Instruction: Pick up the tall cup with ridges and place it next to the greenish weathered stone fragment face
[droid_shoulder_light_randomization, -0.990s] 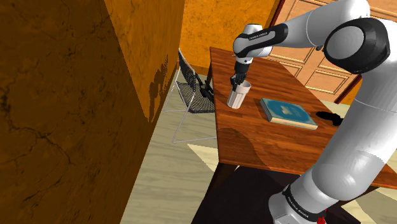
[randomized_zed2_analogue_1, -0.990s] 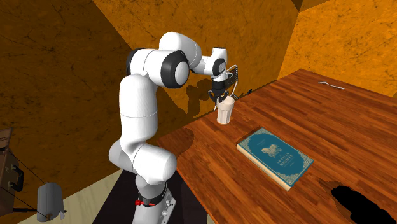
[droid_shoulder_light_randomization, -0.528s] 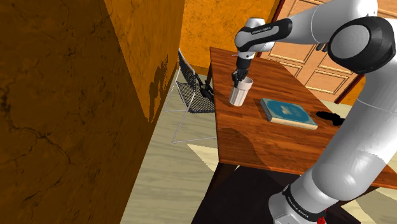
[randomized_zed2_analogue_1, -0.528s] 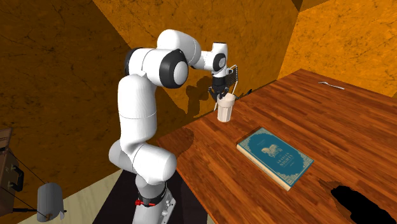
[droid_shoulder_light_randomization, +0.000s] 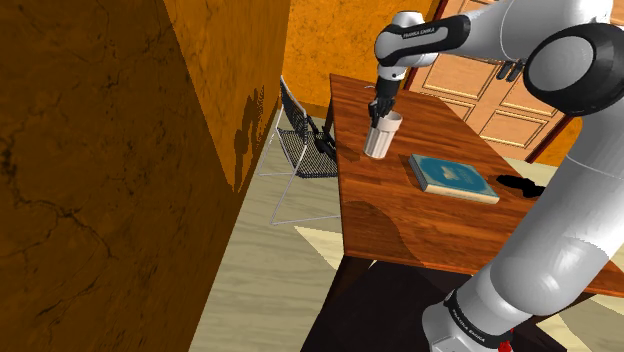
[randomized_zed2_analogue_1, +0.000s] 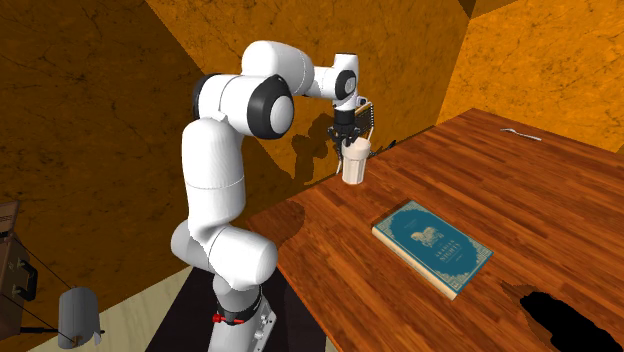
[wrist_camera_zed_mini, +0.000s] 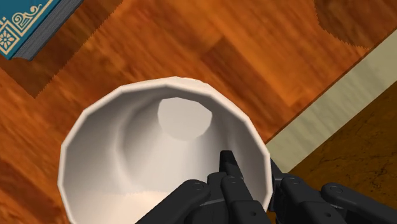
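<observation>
End effector (wrist_camera_zed_mini: 249, 167), clamped on the rim of the white cup (wrist_camera_zed_mini: 114, 159), has lifted it, seemingly off the table (wrist_camera_zed_mini: 191, 44).

claw (randomized_zed2_analogue_1: 350, 143) clasping white cup (randomized_zed2_analogue_1: 355, 168), teal book (randomized_zed2_analogue_1: 432, 247) on wooden table (randomized_zed2_analogue_1: 540, 190)

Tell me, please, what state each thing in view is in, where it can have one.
cup: upright, open end up, empty, clasped at its rim.
gripper: shut on the cup's wall, one finger inside, one outside.
book: closed, lying flat on the table.
chair: standing upright beside the table.
</observation>
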